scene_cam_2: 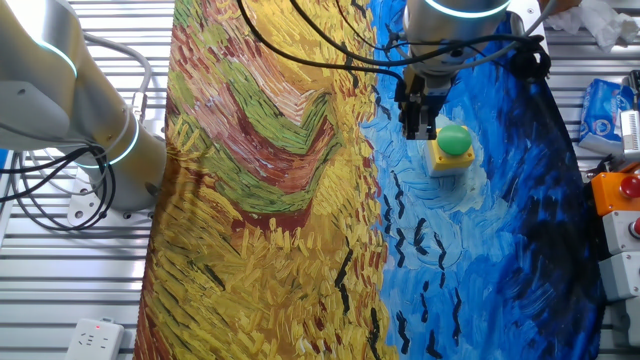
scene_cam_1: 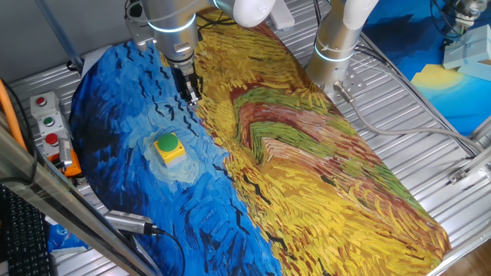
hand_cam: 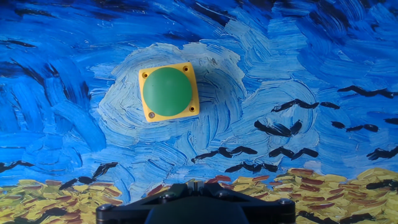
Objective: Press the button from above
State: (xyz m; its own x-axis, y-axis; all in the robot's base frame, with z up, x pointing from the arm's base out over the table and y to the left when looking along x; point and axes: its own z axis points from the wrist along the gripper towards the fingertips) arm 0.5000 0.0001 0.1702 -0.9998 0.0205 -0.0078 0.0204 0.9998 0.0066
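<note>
I see the button point(hand_cam: 167, 92) sitting upright on the painted cloth point(scene_cam_1: 307, 153), green dome on its square yellow base, in a pale swirl of the blue part. In one fixed view that puts it twd the cloth's left edge, closer to the rounded end by the grey control box point(scene_cam_1: 47, 130) than to the far yellow corner. Nothing is touching the dome; the hand view shows it whole, w/ screw holes visible in the base corners.

The gripper point(scene_cam_1: 189, 87) hangs above the cloth, off the button, roughly where the blue meets the yellow. In the other fixed view the gripper point(scene_cam_2: 418, 118) overlaps the button's left side, but that looks like line of sight only; one fixed view shows clear cloth btwn them. Jaws: shut, nothing between them. The hand view shows the closed dark fingers at the bottom edge.

Outward: the cloth covers most of the slatted metal table point(scene_cam_1: 406, 107). The control box sits just off the cloth's left end, w/ small red and green buttons. An orange box point(scene_cam_2: 615, 190) w/ a red button lies at the right edge in the other fixed view. A second arm base point(scene_cam_1: 341, 38) stands beyond the cloth.
</note>
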